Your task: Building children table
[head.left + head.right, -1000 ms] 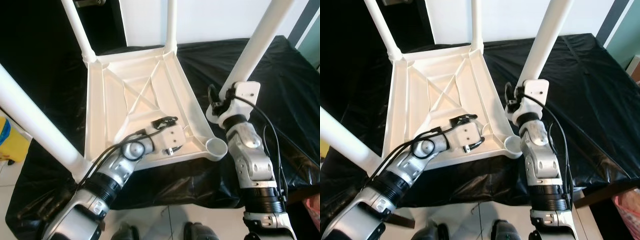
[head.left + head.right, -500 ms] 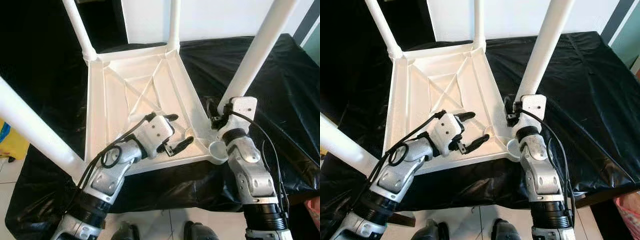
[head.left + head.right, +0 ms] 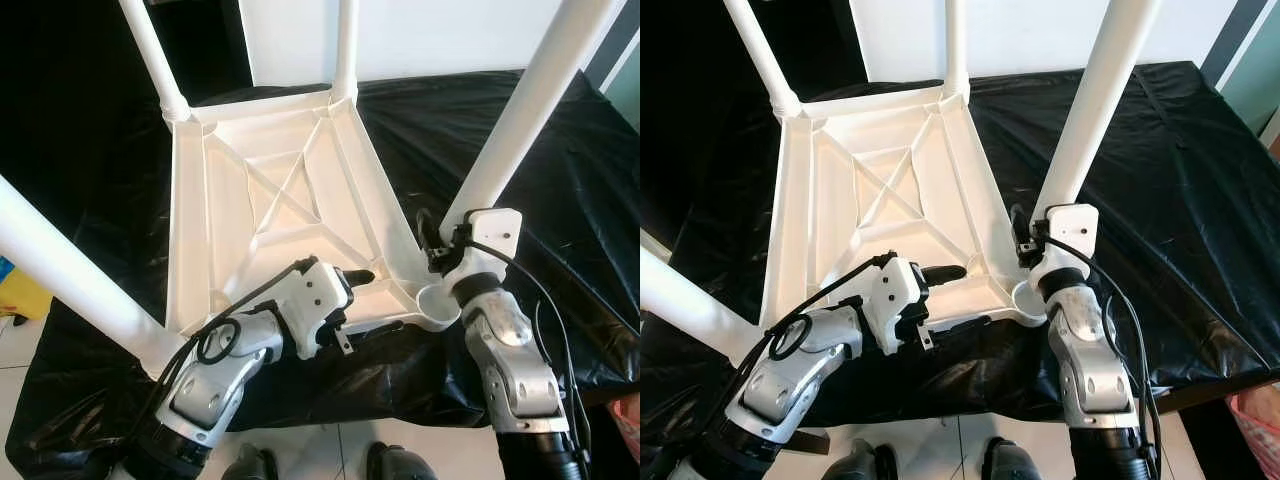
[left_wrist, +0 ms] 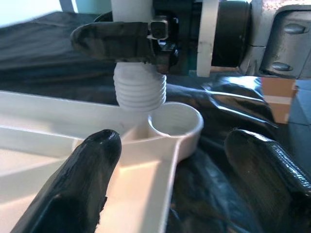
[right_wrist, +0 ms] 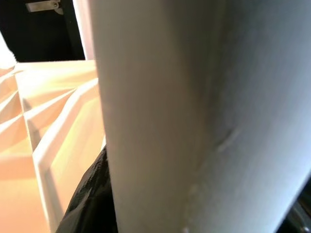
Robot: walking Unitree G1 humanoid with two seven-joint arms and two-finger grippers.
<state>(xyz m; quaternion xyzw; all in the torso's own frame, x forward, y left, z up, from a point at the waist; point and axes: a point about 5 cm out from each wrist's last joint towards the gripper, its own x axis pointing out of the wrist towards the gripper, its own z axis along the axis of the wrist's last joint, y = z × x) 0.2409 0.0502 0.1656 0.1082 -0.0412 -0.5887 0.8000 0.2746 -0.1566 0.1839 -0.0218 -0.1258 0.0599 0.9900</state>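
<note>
- The white children's table top lies upside down on a bench covered with black sheet, its near edge along the bench's near edge.
- Three white legs already stand in its corner sockets: two at the far corners and one at the near left corner.
- The right claw is clamped around the fourth leg, near its lower end, just above the near right corner.
- That leg's ribbed threaded end hangs just above and beside the empty round socket; it is not yet seated.
- The left claw is spread open at the table top's near edge, one finger over the inner rim, the other outside over the sheet, holding nothing.
</note>
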